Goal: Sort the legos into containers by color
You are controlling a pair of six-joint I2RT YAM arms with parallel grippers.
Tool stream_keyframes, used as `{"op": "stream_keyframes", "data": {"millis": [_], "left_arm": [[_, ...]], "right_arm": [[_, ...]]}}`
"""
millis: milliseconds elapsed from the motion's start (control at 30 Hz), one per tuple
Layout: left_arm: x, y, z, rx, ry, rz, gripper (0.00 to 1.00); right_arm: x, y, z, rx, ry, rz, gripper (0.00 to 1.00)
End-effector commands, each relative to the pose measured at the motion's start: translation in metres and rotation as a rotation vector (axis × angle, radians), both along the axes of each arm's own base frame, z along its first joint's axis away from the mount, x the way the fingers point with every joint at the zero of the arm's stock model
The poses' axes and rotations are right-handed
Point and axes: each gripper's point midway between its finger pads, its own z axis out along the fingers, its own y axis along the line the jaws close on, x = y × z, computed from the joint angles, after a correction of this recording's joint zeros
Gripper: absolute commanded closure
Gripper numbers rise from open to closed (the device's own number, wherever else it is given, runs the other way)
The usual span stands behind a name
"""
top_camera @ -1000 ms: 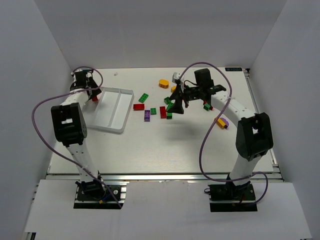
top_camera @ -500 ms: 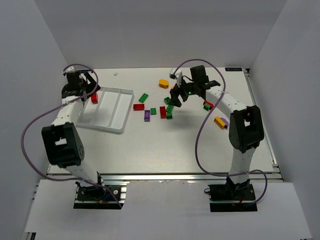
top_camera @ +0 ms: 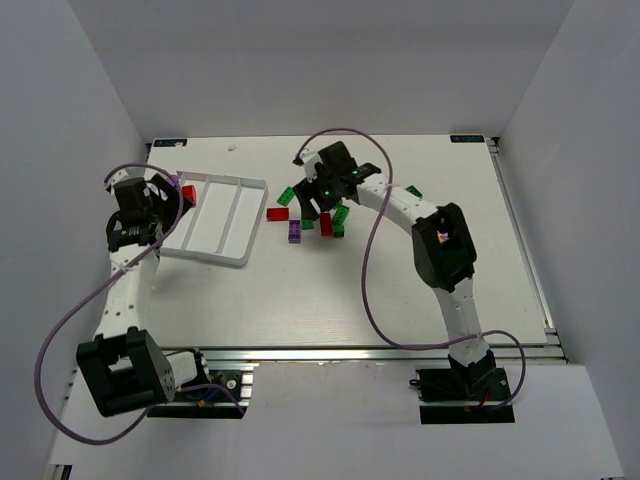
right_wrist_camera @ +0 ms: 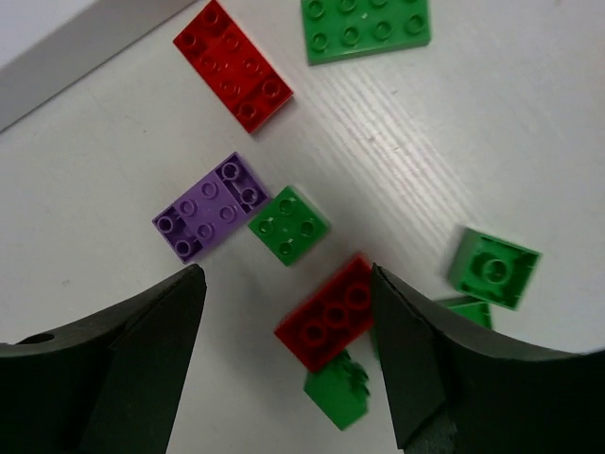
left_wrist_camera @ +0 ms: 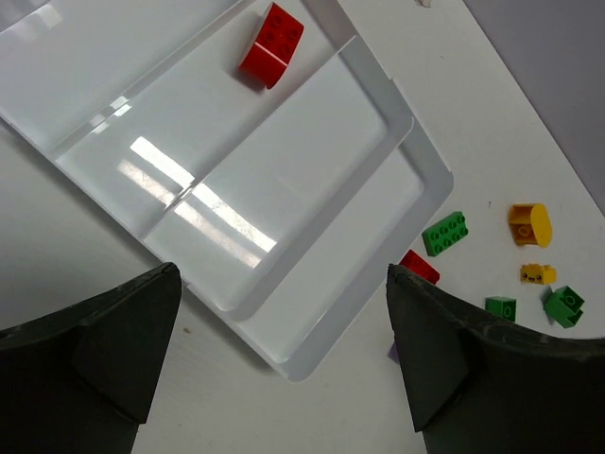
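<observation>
Legos [top_camera: 320, 215]: most lie loose on the table [top_camera: 300, 300], clustered right of the tray [top_camera: 255, 222]. The left hand [left_wrist_camera: 284, 355] has drawn back from the tray, wide and empty. The sorted red brick [left_wrist_camera: 271, 44] now lies inside, apparently in the second compartment from the left, so red has its bin. The right hand [right_wrist_camera: 284, 369] has swung left over the cluster, wide and empty, above a loose red brick [right_wrist_camera: 326, 314]. Green brick [right_wrist_camera: 336, 397] crowds it; open room lies toward the near edge.

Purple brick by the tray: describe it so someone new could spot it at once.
Find the white tray on the left of the table; a loose cluster of bricks starts just off its right wall. On the cluster's tray side, on the near side of the flat red brick, the purple brick lies studs up beside a small green square. It is the only purple piece there.
</observation>
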Motion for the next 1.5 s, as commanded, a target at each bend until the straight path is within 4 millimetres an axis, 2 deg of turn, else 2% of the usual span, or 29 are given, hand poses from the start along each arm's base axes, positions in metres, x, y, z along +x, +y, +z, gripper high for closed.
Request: {"op": "stream_keyframes", "data": {"millis": [0,100,133,267,433,533,700,833,867,900,1000,1100,1133,1167,1233,1400,1433,1467], "left_arm": [[-0.023,-0.006,0.019,-0.008,-0.032,-0.002,0.02],[-0.035,-0.009,0.021,0.005,-0.026,-0.011,0.02],[-0.039,-0.009,0.027,0.013,-0.043,-0.013,0.02],[-0.051,-0.013,0.024,0.015,-0.048,-0.016,0.02],[-0.055,-0.017,0.018,-0.005,-0.054,-0.022,0.02],[-0.056,-0.020,0.014,-0.021,-0.054,-0.031,0.02],[-0.055,-0.023,0.018,-0.031,-0.073,-0.038,0.02],[-0.056,-0.022,0.024,-0.025,-0.088,-0.037,0.02],[-0.057,-0.023,0.023,-0.027,-0.085,-0.036,0.02],[-0.057,-0.023,0.023,-0.028,-0.088,-0.037,0.02],[-0.059,-0.026,0.024,-0.041,-0.102,-0.040,0.02],[-0.061,-0.028,0.024,-0.058,-0.116,-0.039,0.02],[-0.062,-0.029,0.024,-0.060,-0.119,-0.038,0.02],[-0.064,-0.029,0.025,-0.062,-0.126,-0.036,0.02],[-0.065,-0.030,0.025,-0.065,-0.129,-0.033,0.02],[-0.069,-0.031,0.027,-0.069,-0.135,-0.031,0.02],[-0.069,-0.031,0.026,-0.069,-0.132,-0.031,0.02],[-0.070,-0.031,0.025,-0.071,-0.129,-0.032,0.02]], "right_arm": [[0.008,-0.003,-0.009,-0.041,0.052,-0.140,0.26],[0.010,-0.008,-0.024,-0.073,0.064,-0.165,0.28],[0.011,-0.007,-0.025,-0.075,0.056,-0.164,0.29],[0.016,-0.011,-0.034,-0.112,0.017,-0.176,0.31],[0.022,-0.015,-0.034,-0.137,-0.031,-0.172,0.31],[0.020,-0.016,-0.040,-0.147,-0.022,-0.166,0.30],[0.015,-0.018,-0.051,-0.165,-0.001,-0.156,0.30],[0.012,-0.010,-0.037,-0.121,-0.029,-0.092,0.28],[0.007,-0.005,-0.025,-0.086,-0.041,-0.053,0.27],[0.002,-0.006,-0.025,-0.080,-0.043,-0.021,0.26],[0.002,-0.001,-0.005,-0.030,-0.107,0.042,0.24],[0.012,-0.005,-0.008,-0.053,-0.106,-0.036,0.25],[0.018,-0.003,0.002,-0.044,-0.113,-0.055,0.25],[0.016,-0.005,-0.007,-0.059,-0.074,-0.071,0.25],[0.013,-0.003,-0.005,-0.049,-0.065,-0.064,0.25],[-0.012,0.003,0.012,-0.008,-0.176,0.218,0.18],[-0.014,0.002,0.015,0.000,-0.195,0.263,0.13],[-0.026,0.004,0.022,0.038,-0.202,0.353,0.10]]}}
